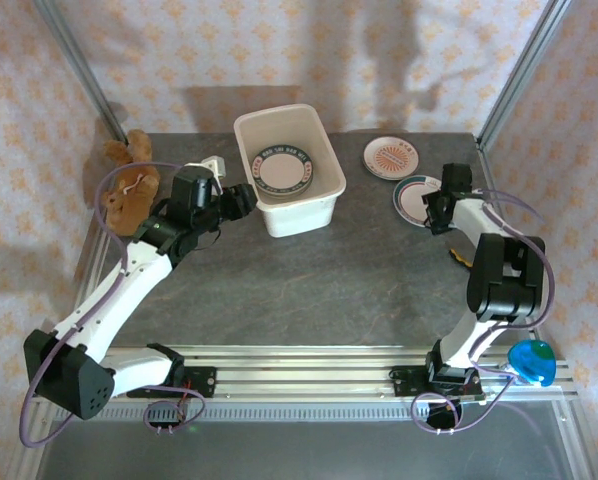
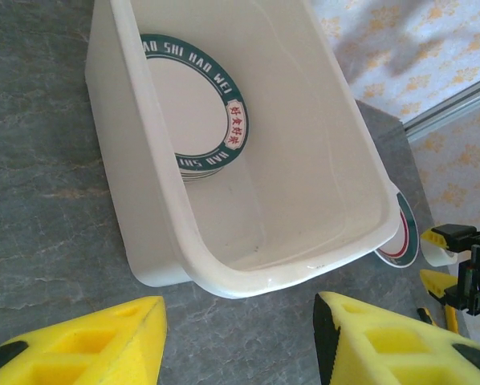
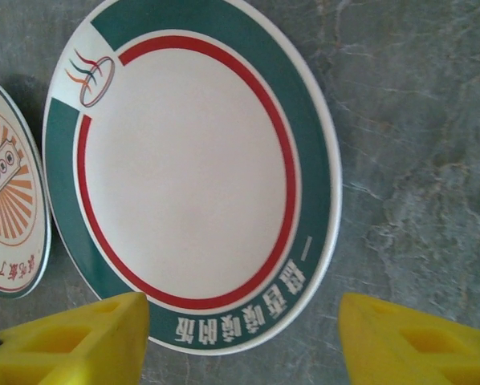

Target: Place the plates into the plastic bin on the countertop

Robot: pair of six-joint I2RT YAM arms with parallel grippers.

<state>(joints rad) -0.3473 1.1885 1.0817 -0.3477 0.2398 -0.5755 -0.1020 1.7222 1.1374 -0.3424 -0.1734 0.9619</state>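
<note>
Plates (image 1: 283, 168) with green lettered rims lie stacked in the plastic bin (image 1: 301, 215), which stands at the middle of the tabletop's (image 1: 309, 285) far edge. Two more lie flat on the stone near the far right corner: a sunburst plate (image 1: 390, 157) and, just beside it toward the near side, a teal-and-red plate (image 3: 192, 168).

The right end effector (image 3: 242, 311) hangs over the near rim of the teal-and-red plate. Its yellow fingers are spread wide to either side of that rim and grip nothing. The left end effector (image 2: 240, 309) is also open and empty, and it points at the bin's left end from just outside it.

The step in hand looks like the pickup of the teal-and-red plate. That plate lies flat, so the next move probably calls for getting one finger under the rim and the other on top, then closing, before lifting it clear. It would then be carried left and lowered onto the stack. A slip on the glazed rim is the likely risk. The sunburst plate would follow.
</note>
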